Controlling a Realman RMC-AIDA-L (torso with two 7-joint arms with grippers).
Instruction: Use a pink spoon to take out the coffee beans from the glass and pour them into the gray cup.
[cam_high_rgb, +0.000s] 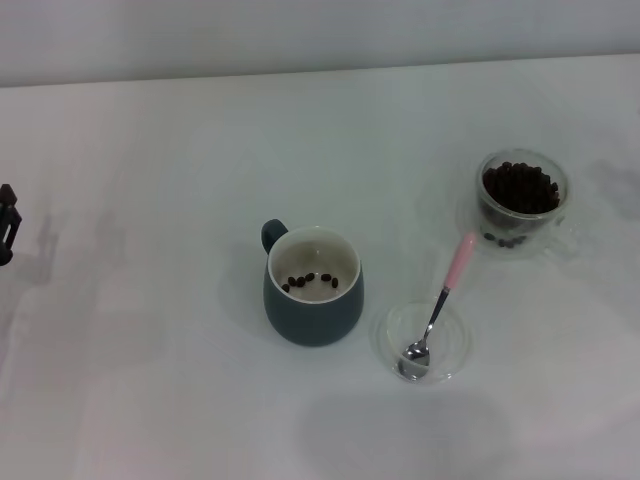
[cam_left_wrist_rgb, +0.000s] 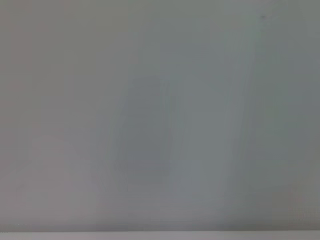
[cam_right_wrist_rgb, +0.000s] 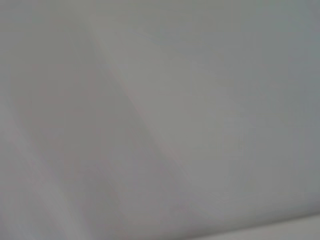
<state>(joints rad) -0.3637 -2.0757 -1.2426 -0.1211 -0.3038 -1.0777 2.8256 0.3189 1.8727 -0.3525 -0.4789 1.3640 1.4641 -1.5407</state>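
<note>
In the head view the pink spoon (cam_high_rgb: 440, 305) lies with its metal bowl in a shallow clear glass dish (cam_high_rgb: 452, 352) and its pink handle pointing up toward the glass. The glass (cam_high_rgb: 522, 202) stands at the right, heaped with coffee beans (cam_high_rgb: 520, 187). The gray cup (cam_high_rgb: 312, 287) stands in the middle, handle at its far left, with several beans (cam_high_rgb: 310, 281) on its cream inside. A dark part of my left gripper (cam_high_rgb: 7, 222) shows at the left edge, far from everything. My right gripper is out of view. Both wrist views show only bare white surface.
The white table (cam_high_rgb: 150, 380) meets a pale wall along the back. The dish sits just right of the gray cup and in front of the glass.
</note>
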